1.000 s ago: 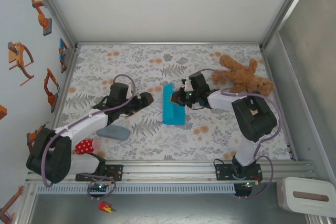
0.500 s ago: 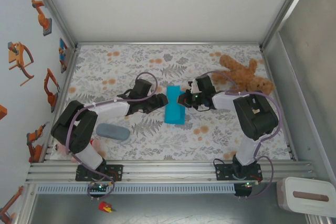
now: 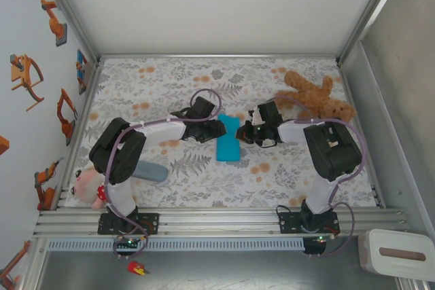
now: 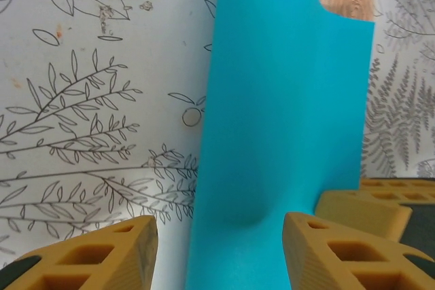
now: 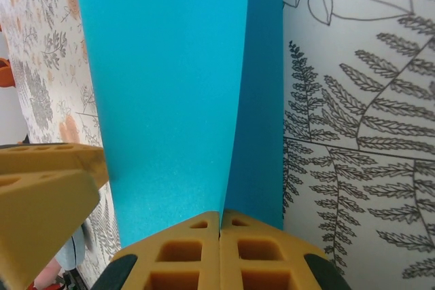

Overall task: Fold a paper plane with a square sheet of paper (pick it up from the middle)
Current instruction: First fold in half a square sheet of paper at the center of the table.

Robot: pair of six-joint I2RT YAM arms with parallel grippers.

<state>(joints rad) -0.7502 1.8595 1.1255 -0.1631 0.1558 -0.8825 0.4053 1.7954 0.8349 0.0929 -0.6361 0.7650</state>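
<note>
Swinging in from nine o'clock, the left gripper [image 3: 219, 129] now meets the folded blue paper [image 3: 228, 142] near the middle of the table [image 3: 170, 86]. The strip's long axis runs twelve to six. The left jaws stand apart, straddling a raised bulge of paper without pinching it. At three o'clock the right gripper [image 3: 245, 134] is clamped on the opposite edge. Closing squarely across the strip's width looks decisive.

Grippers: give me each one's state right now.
Left gripper: open, jaws straddling the folded sheet of paper, not clamped.
Right gripper: shut on the sheet of paper's edge.
</note>
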